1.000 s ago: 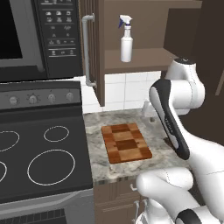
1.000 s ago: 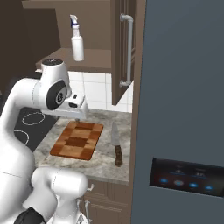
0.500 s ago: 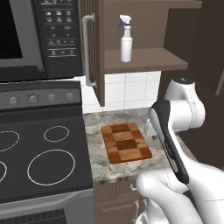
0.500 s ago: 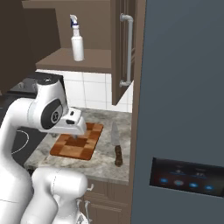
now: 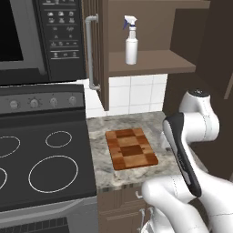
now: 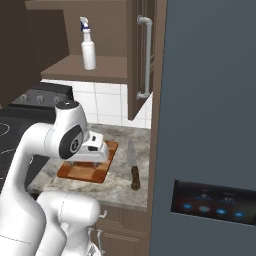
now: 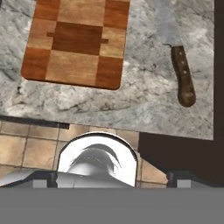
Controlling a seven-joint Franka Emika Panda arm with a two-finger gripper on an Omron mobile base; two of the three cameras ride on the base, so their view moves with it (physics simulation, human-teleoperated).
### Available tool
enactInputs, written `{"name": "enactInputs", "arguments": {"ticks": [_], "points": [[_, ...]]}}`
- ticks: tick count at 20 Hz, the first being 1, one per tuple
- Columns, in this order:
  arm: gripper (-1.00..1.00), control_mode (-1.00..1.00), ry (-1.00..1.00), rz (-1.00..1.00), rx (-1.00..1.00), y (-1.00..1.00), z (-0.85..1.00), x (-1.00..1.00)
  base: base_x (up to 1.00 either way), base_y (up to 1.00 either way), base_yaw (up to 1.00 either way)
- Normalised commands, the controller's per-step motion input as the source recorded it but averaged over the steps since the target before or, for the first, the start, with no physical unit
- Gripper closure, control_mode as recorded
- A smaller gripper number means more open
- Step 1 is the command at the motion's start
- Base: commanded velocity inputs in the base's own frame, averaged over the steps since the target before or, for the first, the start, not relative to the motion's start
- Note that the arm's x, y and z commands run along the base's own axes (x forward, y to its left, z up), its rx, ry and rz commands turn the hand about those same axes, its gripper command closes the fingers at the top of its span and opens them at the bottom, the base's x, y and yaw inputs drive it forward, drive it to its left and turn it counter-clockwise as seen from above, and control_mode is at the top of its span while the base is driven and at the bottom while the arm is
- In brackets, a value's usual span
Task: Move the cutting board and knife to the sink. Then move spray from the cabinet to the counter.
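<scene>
The task was judged to be at its very start, with none of its steps done. The cutting board (image 5: 131,148) was seen lying flat on the desk (image 5: 101,131), just beside the black stovetop (image 5: 41,164) and below the open cabinet (image 5: 150,61). The knife (image 7: 179,70) was found on the same desk, beside the board but apart from it, its blade pointing toward the tiled wall (image 5: 132,93) and its brown handle toward the desk's front edge. No sink was shown, so both things were taken to be waiting for their move.

The spray (image 5: 131,40) was seen upright on the cabinet shelf, untouched, so the second part was judged untouched as well.

The gripper (image 7: 109,179) was held above the front edge of the desk, looking down on board and knife; its jaws were spread wide and nothing was held between them. A descent onto either the board or the knife was judged the likely next need.
</scene>
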Motion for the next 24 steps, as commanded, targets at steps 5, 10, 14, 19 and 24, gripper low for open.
{"name": "enactInputs", "arguments": {"ticks": [5, 10, 14, 19, 24], "points": [[-1.0, -1.0, 0.0, 0.04, 0.0, -0.38, -0.28, 0.09, 0.0, 0.0, 0.0], [-1.0, -1.0, 0.0, 0.03, -0.01, -0.26, -0.29, 0.19, 0.0, 0.0, 0.0], [-1.0, -1.0, 0.0, 0.0, -0.02, -0.12, -0.28, 0.3, 0.0, 0.0, 0.0], [-1.0, -1.0, 0.0, 0.0, 0.0, -0.03, -0.21, 0.36, 0.0, 0.0, 0.0], [-1.0, -1.0, 0.01, 0.0, 0.0, -0.02, -0.13, 0.39, 0.0, 0.0, 0.0]]}}
